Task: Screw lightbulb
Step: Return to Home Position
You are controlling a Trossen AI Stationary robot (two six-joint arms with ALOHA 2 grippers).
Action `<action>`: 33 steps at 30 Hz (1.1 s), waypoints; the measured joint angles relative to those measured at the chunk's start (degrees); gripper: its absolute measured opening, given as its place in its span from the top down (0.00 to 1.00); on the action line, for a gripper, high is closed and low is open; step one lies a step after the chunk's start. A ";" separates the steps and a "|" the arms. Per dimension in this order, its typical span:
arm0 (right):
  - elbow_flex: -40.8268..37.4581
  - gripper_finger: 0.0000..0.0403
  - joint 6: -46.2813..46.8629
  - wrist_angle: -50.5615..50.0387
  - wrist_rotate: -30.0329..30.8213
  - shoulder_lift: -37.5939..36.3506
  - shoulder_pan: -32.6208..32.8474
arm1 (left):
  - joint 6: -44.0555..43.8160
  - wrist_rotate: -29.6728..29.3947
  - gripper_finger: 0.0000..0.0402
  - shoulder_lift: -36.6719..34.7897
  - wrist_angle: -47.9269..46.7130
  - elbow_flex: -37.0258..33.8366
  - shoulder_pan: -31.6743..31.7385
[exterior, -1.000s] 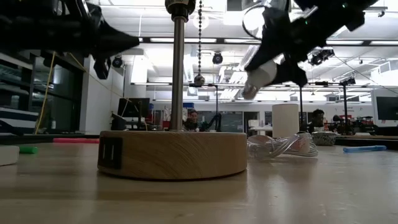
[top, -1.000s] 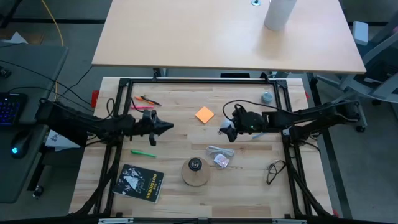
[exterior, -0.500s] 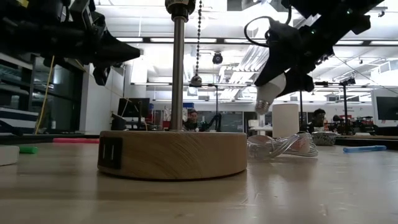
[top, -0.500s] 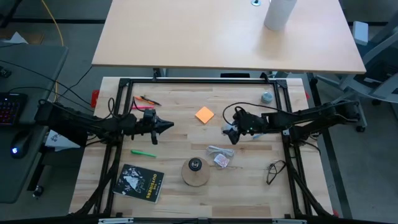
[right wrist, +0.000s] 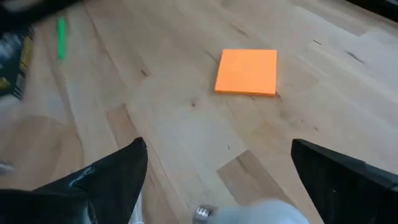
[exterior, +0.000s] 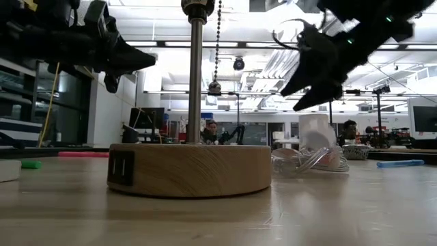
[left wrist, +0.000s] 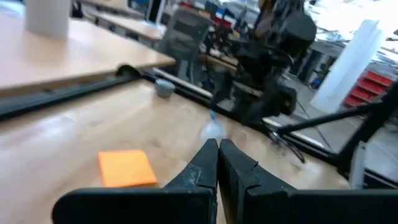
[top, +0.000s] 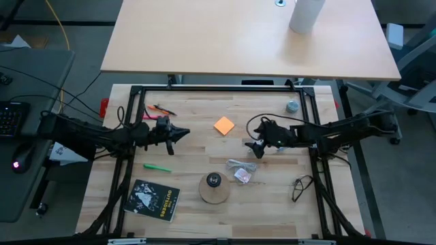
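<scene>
The lightbulb (right wrist: 264, 211) is a white frosted globe with a silver base (right wrist: 202, 213). It lies low between and below my right gripper's spread fingers. The low view shows it (exterior: 321, 142) down near the table by the plastic packet; whether it rests there I cannot tell. My right gripper (top: 255, 146) (exterior: 300, 96) is open and empty above the table, right of centre. My left gripper (top: 184, 132) (left wrist: 217, 155) is shut and empty, hovering at the left. The tan wooden lamp base (top: 214, 188) (exterior: 190, 169) stands at the near middle, with a black socket and a metal pole (exterior: 196, 75).
An orange square note (top: 223, 125) (right wrist: 247, 72) lies at the far middle. A see-through packet (top: 241, 171) lies beside the lamp base. A green marker (top: 157, 167) and a black book (top: 151, 199) lie near left. Glasses (top: 300, 187) lie near right.
My right gripper has opened and let go of the lightbulb. The bulb hung base-down from the fingers a second ago and has fallen toward the table by the packet. The gripper has also come down a little.
</scene>
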 joint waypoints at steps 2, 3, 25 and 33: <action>-5.01 0.04 2.43 5.88 0.08 -3.02 0.72 | 1.39 0.28 1.00 0.00 3.85 -1.82 1.50; -7.97 0.04 4.38 9.64 -0.27 -4.97 1.33 | 1.72 0.94 1.00 0.00 7.19 -3.41 2.34; -32.57 0.04 4.73 30.42 10.49 -17.55 3.77 | -2.61 9.90 1.00 5.67 4.45 -8.71 5.56; -32.35 0.04 7.41 17.18 -1.69 -17.35 3.77 | -6.29 9.89 1.00 6.57 -1.48 -8.71 5.50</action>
